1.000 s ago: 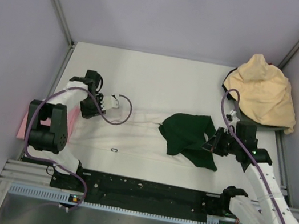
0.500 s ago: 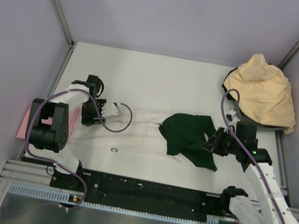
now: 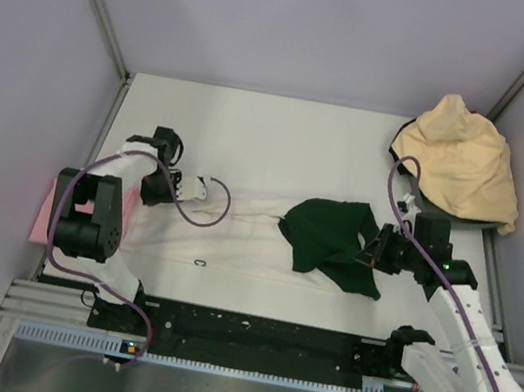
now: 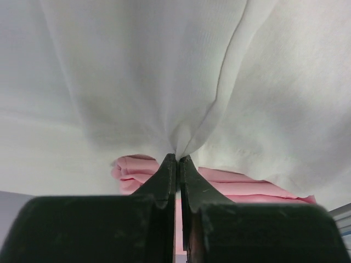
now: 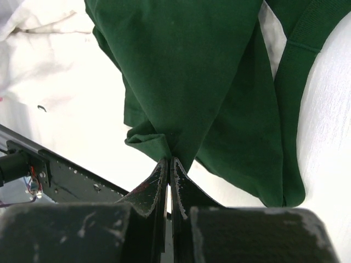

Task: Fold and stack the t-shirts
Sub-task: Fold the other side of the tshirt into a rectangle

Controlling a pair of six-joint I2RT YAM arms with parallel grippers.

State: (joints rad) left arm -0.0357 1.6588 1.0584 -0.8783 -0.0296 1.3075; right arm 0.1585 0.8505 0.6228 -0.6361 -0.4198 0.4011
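Left gripper (image 4: 176, 160) pinches a fold of the white shirt (image 3: 234, 237), which lies spread mid-table, probably to draw it over. One pink shirt (image 3: 42, 215) sits at the left edge. Right gripper (image 5: 169, 162) pinches the green cloth (image 3: 329, 236) lying on the white shirt, likely to lift it clear. One tan shirt (image 3: 462, 165) lies far right. Four cloths in all, two grippers.

On desk (image 3: 272, 137) ctr, white tee (image 3: 234, 237) lies flat, dark green cloth (image 3: 326, 236) bunched on its R half. L claw (image 3: 183, 185) at tee's L end, R claw (image 3: 373, 248) at cloth's R edge. Far-R corner: yellow-tan tee (image 3: 460, 165) heaped; pink tee (image 3: 46, 214) at L edge.
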